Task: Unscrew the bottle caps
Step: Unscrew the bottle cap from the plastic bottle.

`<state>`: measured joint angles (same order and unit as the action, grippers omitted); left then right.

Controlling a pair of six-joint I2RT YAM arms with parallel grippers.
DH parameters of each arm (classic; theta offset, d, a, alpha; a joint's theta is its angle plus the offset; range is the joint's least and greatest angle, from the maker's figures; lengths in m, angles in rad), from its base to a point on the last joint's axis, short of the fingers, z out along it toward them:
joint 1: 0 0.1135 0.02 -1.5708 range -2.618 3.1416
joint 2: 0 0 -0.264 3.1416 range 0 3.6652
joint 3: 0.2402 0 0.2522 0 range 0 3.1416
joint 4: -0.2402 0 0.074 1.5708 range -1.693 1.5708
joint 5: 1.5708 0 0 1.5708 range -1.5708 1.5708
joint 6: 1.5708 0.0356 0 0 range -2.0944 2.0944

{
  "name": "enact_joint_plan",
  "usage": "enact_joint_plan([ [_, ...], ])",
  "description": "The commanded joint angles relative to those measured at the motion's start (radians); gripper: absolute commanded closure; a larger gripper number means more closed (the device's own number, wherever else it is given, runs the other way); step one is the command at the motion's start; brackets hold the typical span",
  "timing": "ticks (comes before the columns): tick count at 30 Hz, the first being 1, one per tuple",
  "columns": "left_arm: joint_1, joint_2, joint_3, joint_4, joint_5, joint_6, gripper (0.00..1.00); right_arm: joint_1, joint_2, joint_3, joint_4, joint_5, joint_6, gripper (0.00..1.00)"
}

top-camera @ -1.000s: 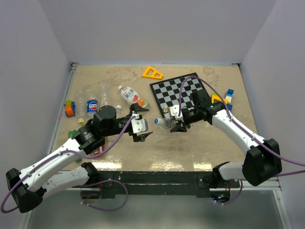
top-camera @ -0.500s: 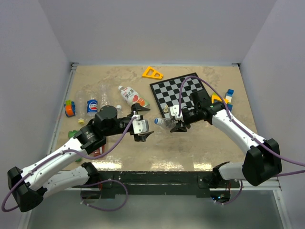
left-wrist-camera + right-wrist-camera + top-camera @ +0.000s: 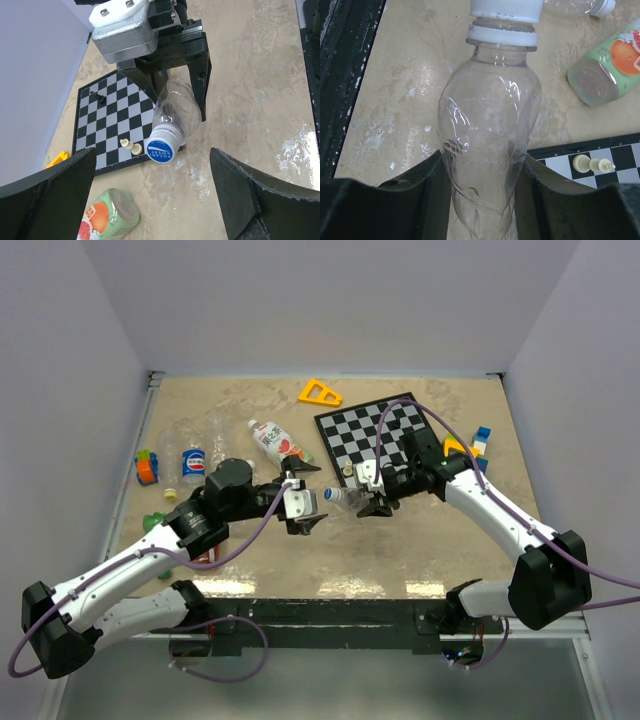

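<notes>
My right gripper (image 3: 372, 498) is shut on a clear unlabelled bottle (image 3: 490, 125) and holds it lying level well above the table, neck toward my left arm. Its cap (image 3: 162, 148), white with a blue top, is on the neck and also shows in the top view (image 3: 331, 495) and the right wrist view (image 3: 506, 7). My left gripper (image 3: 306, 510) is open and empty, a short way from the cap and facing it. In the left wrist view the fingers (image 3: 55, 192) stand wide on either side, with the cap straight ahead and no contact.
A bottle with a white-green-orange label (image 3: 275, 440) lies left of the chessboard (image 3: 375, 430), which carries small chess pieces (image 3: 130, 146). A cola bottle (image 3: 193, 462) and clear bottles (image 3: 220, 435) lie at far left beside toy blocks (image 3: 147, 467). A yellow triangle (image 3: 320, 392) lies at the back.
My left gripper has moved right, closer to the cap of the held bottle. The right arm and the bottle have stayed put.
</notes>
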<state>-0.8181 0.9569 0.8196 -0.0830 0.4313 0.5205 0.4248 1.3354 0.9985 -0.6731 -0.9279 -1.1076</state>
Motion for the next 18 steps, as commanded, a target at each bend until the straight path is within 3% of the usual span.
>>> enact_joint_plan([
  [1, 0.004, 0.011, -0.002, 0.066, 0.038, 0.021, 0.00, 0.000, 0.001, 0.017, 0.003, -0.003, -0.003, 1.00],
  [13, 0.005, 0.077, 0.021, 0.127, 0.046, 0.000, 0.00, 0.000, -0.004, 0.020, 0.000, -0.003, -0.005, 1.00],
  [18, 0.005, 0.112, 0.047, 0.086, 0.050, 0.004, 0.10, 0.000, -0.007, 0.019, 0.000, -0.003, -0.005, 1.00],
])
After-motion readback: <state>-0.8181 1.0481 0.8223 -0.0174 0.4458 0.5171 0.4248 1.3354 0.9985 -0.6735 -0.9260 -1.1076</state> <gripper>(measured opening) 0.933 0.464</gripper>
